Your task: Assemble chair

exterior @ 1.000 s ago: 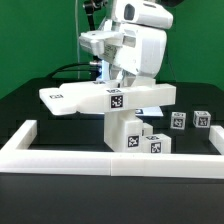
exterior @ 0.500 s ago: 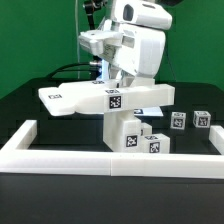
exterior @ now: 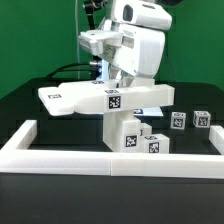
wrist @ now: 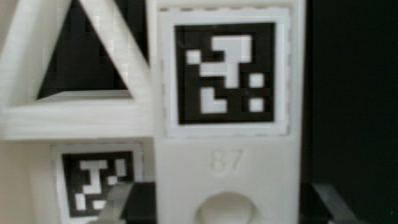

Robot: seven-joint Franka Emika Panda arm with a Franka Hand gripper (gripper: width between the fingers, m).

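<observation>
Pincer (exterior: 117, 81) was narrow and gripped the slab (exterior: 105, 97) from above, the slab lying level with its long axis across the exterior view, directly over the upright post (exterior: 124, 133) on the desk (exterior: 60, 127), touching it or nearly so.

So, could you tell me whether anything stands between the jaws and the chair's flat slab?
Nothing visible does: the jaws appear closed directly on the flat slab, and the wrist view shows only tagged white plastic between them.
</observation>
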